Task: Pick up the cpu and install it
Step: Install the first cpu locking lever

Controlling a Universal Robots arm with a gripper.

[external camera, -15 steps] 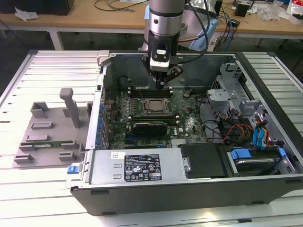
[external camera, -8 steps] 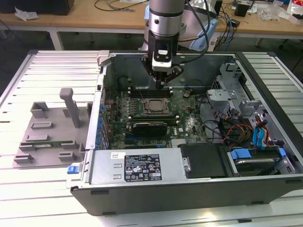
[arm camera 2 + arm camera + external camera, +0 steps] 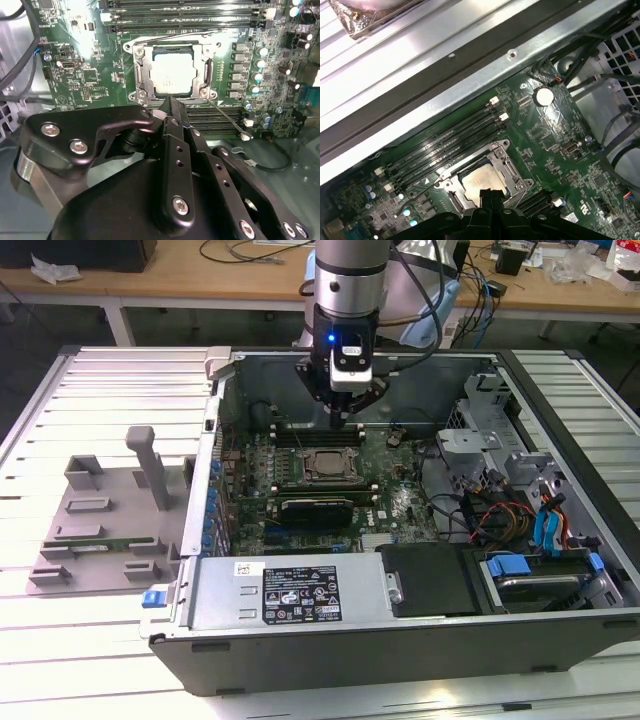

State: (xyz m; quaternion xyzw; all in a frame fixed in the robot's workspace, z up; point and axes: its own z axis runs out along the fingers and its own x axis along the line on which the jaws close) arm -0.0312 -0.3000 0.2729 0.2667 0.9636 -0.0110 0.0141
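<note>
One gripper hangs over one cpu inside an open dark grey computer case.

Near the middle of the exterior view, the small square silvery-lidded cpu lies flat in the single metal-framed socket on the green motherboard. The gripper's black fingers are drawn together with nothing between them. In both wrist views their tips hover just off the cpu's near edge, apart from it. Black memory slots run along the socket, one thin wire lever juts out beside it, and one round silvery battery sits further off. On the exterior view's left, one grey plastic fixture with an upright post rests on the white slatted table.
</note>
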